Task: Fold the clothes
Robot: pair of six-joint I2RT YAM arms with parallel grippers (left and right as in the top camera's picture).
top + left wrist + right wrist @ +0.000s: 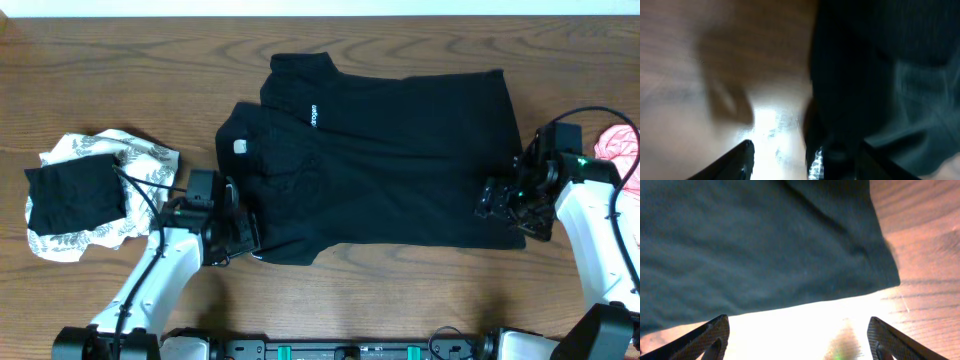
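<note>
Black collared shirt [400,160] spread on wooden counter [100,70]. Left jaws and right jaws gape empty, its edge just ahead; closing short could snag one layer, skewing the fold.

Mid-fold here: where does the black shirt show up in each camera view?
Overhead: black shirt spread across the centre of the picture.
Left wrist: shirt fills the right half, blurred.
Right wrist: shirt covers the upper part, a corner at right.
Shared landmark: the wooden table, bare beside the shirt in all three.
</note>
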